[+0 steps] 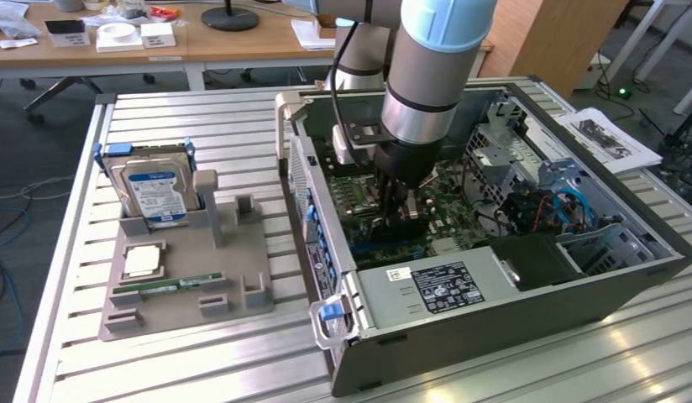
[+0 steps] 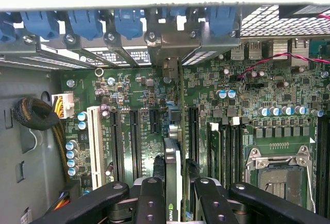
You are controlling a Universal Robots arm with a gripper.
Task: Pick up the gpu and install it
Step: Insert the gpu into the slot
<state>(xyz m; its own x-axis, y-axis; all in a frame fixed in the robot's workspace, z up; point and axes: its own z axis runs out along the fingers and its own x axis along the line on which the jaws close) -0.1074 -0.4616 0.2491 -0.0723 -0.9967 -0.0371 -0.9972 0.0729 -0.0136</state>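
The black-fingered end effector is closed narrowly on the gpu, a thin, flat, dark expansion card seen edge-on in the wrist view, with one finger pressed against each broad face near its upper edge. The card hangs upright inside the open grey metal computer case, low over the green motherboard and roughly in line with the long black expansion slots; whether its lower edge already touches a slot cannot be told. In the exterior view the end effector reaches deep into the case, which stands on the ribbed metal table. The card looks light and stiff, but fragile: its faces carry small components, so a grip on the bare upper margin, as here, seems the safest place to hold it. Its smooth faces could slip between the pads if it meets resistance, and any tilt would probably bind its edge connector. The grey end bracket appears to face the row of blue slot latches at the case wall.
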